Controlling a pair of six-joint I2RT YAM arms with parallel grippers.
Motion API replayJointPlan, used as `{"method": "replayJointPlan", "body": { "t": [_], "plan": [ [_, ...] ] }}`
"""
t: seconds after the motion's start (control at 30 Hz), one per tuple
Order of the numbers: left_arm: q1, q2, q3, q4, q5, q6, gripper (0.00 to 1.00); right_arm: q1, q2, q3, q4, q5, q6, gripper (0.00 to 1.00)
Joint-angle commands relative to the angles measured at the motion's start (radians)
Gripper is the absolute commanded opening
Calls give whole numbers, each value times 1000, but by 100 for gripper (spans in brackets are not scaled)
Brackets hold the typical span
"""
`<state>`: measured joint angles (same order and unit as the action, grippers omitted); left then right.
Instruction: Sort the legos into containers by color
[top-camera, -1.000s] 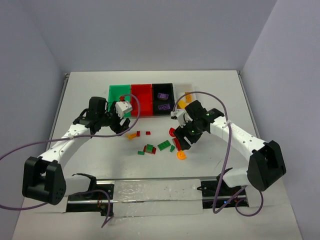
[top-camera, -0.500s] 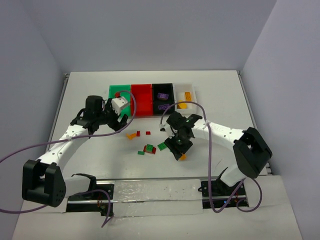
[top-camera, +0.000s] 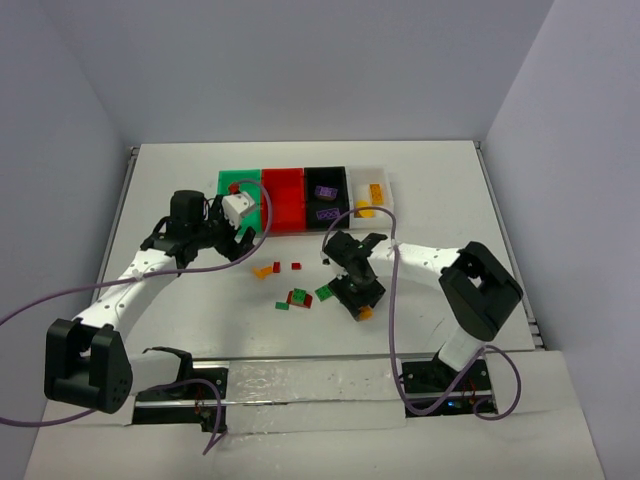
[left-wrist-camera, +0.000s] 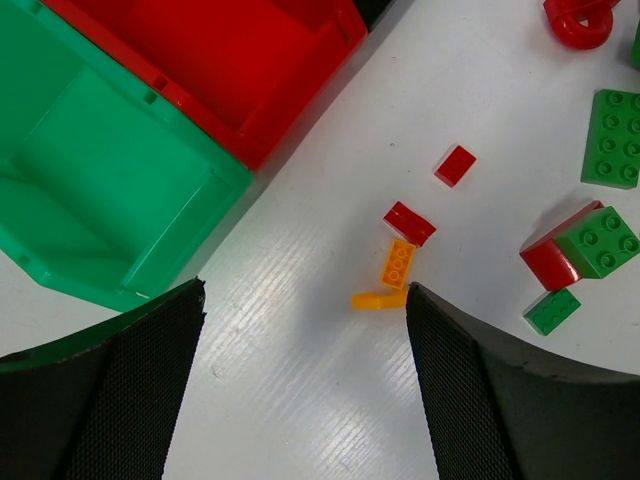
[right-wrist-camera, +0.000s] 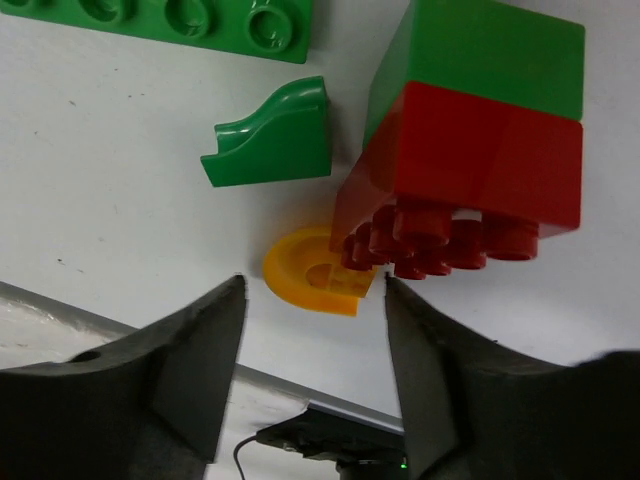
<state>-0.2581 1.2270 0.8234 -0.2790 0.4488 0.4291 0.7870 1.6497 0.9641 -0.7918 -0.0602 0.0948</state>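
The four joined bins stand at the back: green (top-camera: 238, 192), red (top-camera: 284, 197), black (top-camera: 326, 200) with two purple bricks (top-camera: 324, 192), clear white (top-camera: 374, 188) with an orange brick. Loose legos lie in front of them. My right gripper (top-camera: 357, 296) is open and low over an orange half-round piece (right-wrist-camera: 310, 272), which lies just beyond its fingertips (right-wrist-camera: 312, 298) next to a red-and-green block (right-wrist-camera: 470, 170). My left gripper (top-camera: 243, 243) is open and empty above bare table near the green bin (left-wrist-camera: 110, 180). Two small orange bricks (left-wrist-camera: 398, 265) lie by its right finger.
Small red bricks (left-wrist-camera: 455, 165), a green plate (left-wrist-camera: 612, 138), a red-and-green block (left-wrist-camera: 585, 245) and a red ring (left-wrist-camera: 580, 20) lie right of the left gripper. A green curved piece (right-wrist-camera: 270, 135) and a green plate (right-wrist-camera: 180, 20) lie by the right gripper. An orange piece (top-camera: 364, 209) sits in the clear bin.
My right gripper has come down at the loose pile, over the orange half-round piece. My left gripper has shifted slightly towards the green bin.
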Motion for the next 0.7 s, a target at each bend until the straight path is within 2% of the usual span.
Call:
{"method": "replayJointPlan", "body": {
  "t": [0.0, 0.1, 0.23, 0.27, 0.47, 0.53, 0.67],
  "plan": [
    [6, 3, 30, 43, 5, 5, 88, -9, 31, 46, 23, 4, 16, 68],
    [6, 3, 29, 43, 3, 8, 88, -11, 51, 54, 22, -11, 11, 67],
    [6, 3, 28, 49, 1, 11, 88, -12, 55, 55, 25, -23, 11, 57],
    [6, 4, 26, 50, 2, 11, 88, -12, 50, 53, 25, -23, 9, 52],
    [6, 8, 30, 54, 1, 11, 88, -11, -6, 31, 6, -28, -9, 35],
    [6, 10, 33, 53, 2, 2, 89, -12, -49, 33, -17, -54, -29, 24],
    [6, 11, 46, 48, 17, -31, 93, -11, -169, 88, -80, -143, -114, 15]
  ]
}}
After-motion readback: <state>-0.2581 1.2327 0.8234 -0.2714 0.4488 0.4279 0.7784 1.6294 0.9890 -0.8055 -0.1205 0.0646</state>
